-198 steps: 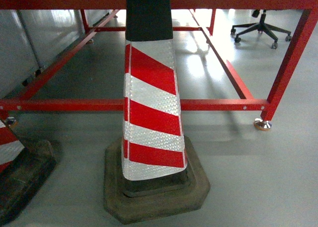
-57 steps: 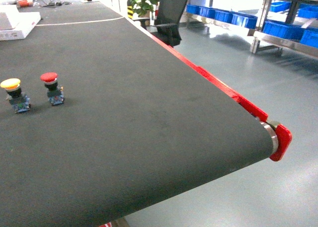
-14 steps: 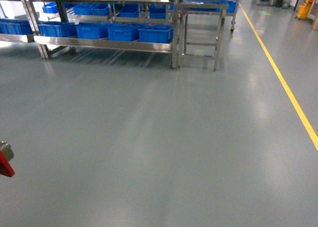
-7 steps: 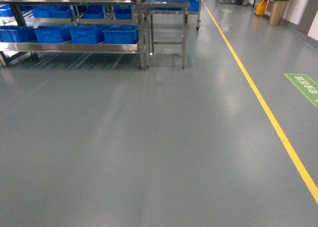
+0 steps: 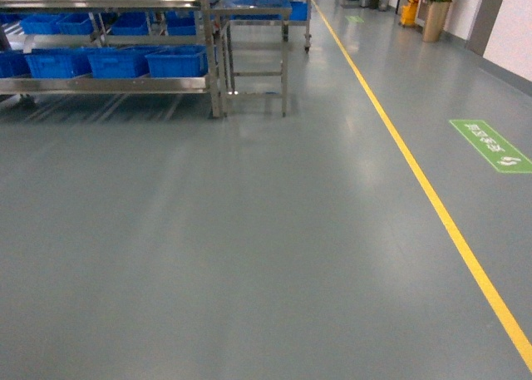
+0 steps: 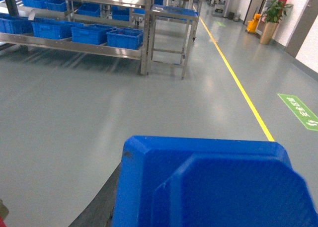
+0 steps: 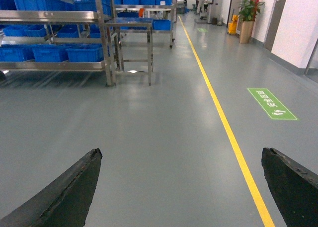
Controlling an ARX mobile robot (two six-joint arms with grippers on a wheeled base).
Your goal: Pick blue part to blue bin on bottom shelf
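The blue part (image 6: 213, 187) is held close by the left fingers, grip unseen. The right fingers (image 7: 181, 187) are spread, empty. The bottom shelf (image 5: 108, 85) and blue bins (image 5: 116, 61) are far off; placing is left.

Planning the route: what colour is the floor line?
Yellow floor line, clearest in the head view.

White characters on the green floor sign (image 5: 491, 145) are unreadable
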